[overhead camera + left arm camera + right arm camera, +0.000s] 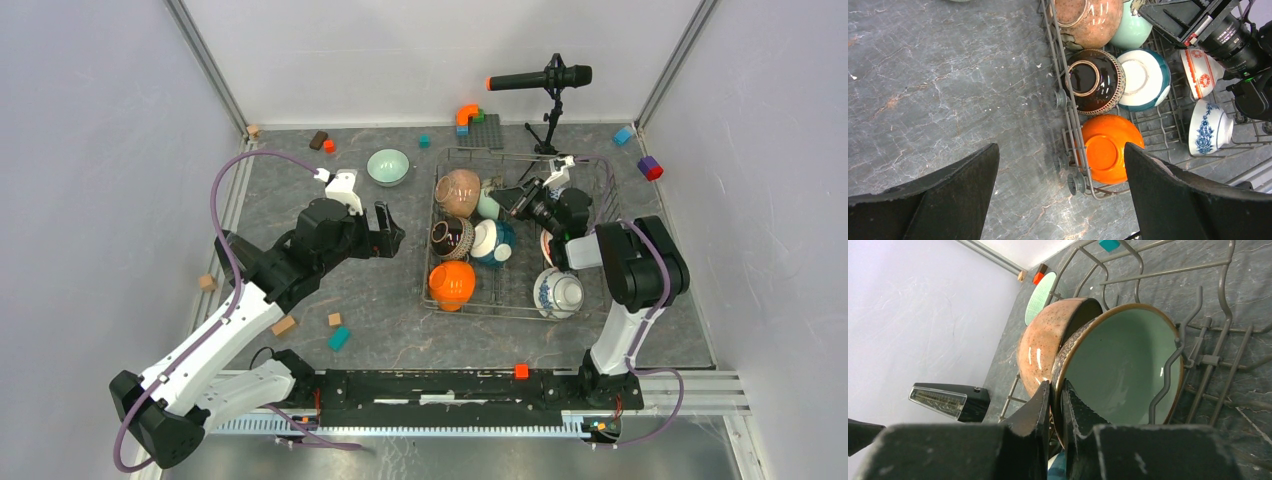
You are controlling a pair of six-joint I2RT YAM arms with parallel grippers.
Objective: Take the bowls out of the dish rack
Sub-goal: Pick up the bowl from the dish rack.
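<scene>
The grey wire dish rack [590, 314] stands right of centre with several bowls in it: brown speckled [457, 190], dark striped [450, 238], teal [495, 242], orange [452, 284], blue-white [558, 292] and a partly hidden red-white one [547, 246]. My right gripper [1057, 399] is shut on the rim of a bowl with a pale green inside [1120, 365], which leans against the brown speckled bowl [1040, 347] at the rack's far end. My left gripper [390, 233] is open and empty over the table, just left of the rack; the orange bowl [1105, 150] shows between its fingers. Another pale green bowl [388, 166] sits on the table left of the rack.
A microphone on a tripod [540, 78] stands behind the rack. A grey studded plate [487, 130] lies at the back. Small toy blocks are scattered about: teal [340, 338], wooden [284, 325], purple and red [650, 167], blue [622, 135].
</scene>
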